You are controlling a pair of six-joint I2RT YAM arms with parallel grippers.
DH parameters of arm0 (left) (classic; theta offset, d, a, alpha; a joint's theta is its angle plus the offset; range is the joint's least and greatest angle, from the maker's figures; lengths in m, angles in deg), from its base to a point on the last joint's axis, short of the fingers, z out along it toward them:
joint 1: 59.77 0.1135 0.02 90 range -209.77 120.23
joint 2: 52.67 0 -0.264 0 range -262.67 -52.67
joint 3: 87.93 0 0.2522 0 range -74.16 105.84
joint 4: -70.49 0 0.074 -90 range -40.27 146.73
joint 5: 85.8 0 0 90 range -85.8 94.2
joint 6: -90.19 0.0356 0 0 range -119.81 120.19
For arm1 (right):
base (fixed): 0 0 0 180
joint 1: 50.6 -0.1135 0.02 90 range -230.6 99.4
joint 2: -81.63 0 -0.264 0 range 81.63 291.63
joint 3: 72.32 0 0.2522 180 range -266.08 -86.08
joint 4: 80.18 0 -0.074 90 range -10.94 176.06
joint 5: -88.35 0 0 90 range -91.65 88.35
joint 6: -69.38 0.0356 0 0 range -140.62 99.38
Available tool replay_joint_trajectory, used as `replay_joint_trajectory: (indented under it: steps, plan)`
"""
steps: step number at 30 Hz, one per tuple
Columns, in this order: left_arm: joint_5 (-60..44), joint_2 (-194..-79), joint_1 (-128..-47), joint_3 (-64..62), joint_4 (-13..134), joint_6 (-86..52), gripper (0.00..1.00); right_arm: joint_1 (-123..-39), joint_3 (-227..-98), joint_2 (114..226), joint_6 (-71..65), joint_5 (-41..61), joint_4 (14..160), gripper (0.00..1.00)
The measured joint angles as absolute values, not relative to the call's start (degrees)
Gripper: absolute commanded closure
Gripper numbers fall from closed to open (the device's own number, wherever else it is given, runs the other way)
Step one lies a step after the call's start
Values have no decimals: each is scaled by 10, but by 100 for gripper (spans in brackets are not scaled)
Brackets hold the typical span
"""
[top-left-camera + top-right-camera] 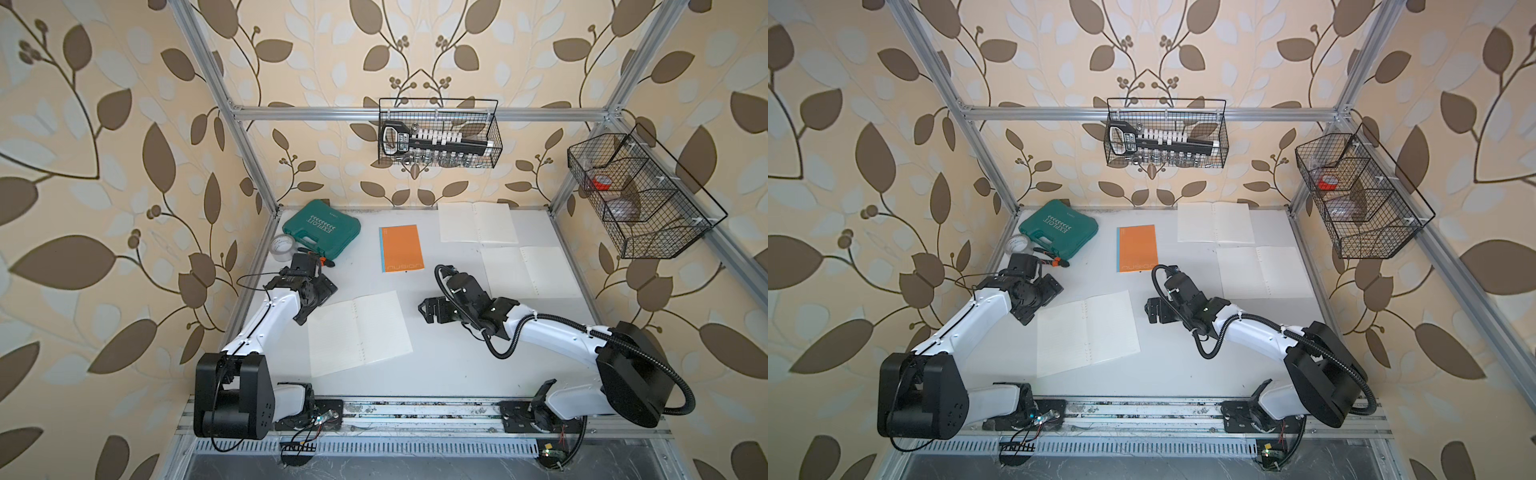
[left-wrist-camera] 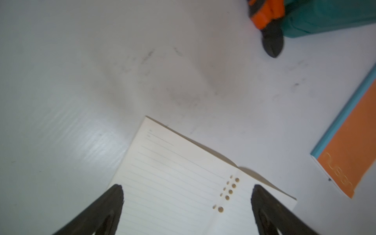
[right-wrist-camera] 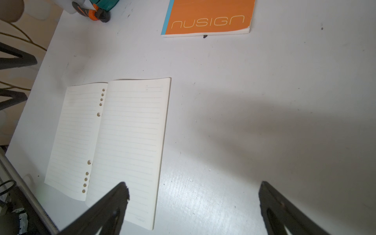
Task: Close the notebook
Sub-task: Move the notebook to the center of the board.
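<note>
An open notebook [image 1: 359,332] [image 1: 1086,332] with cream lined pages lies flat near the table's front centre, in both top views. My left gripper [image 1: 318,303] [image 1: 1042,303] hovers open over its far left corner; in the left wrist view the page [image 2: 173,162] shows between the spread jaws of that gripper [image 2: 187,189]. My right gripper [image 1: 428,311] [image 1: 1152,311] is open to the right of the notebook, apart from it. In the right wrist view the notebook [image 3: 122,132] lies off to one side and bare table shows inside the open gripper [image 3: 194,186].
A closed orange notebook [image 1: 402,248] [image 3: 209,16] lies behind. Two more open notebooks [image 1: 478,222] [image 1: 525,272] lie at the back right. A teal tool case [image 1: 322,228], a tape roll [image 1: 281,247] and orange-handled pliers [image 2: 268,20] sit at the back left.
</note>
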State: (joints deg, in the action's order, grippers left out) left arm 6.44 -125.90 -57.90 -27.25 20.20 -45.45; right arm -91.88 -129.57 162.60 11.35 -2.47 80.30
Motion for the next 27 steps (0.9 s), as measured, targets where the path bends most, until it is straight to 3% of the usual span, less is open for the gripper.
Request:
replay_joint_trajectory:
  steps: [5, 16, 27]
  plan:
    - [61, -1271, -521, -302, 208, -468, 1, -916, -1282, 1613, 114, -22, 809, 1]
    - [9, -1302, -519, -365, 281, -488, 1, -890, -1272, 1586, 113, -14, 812, 1]
    - [-29, -1301, -629, -376, 365, -525, 1, -888, -1272, 1608, 113, -7, 817, 2]
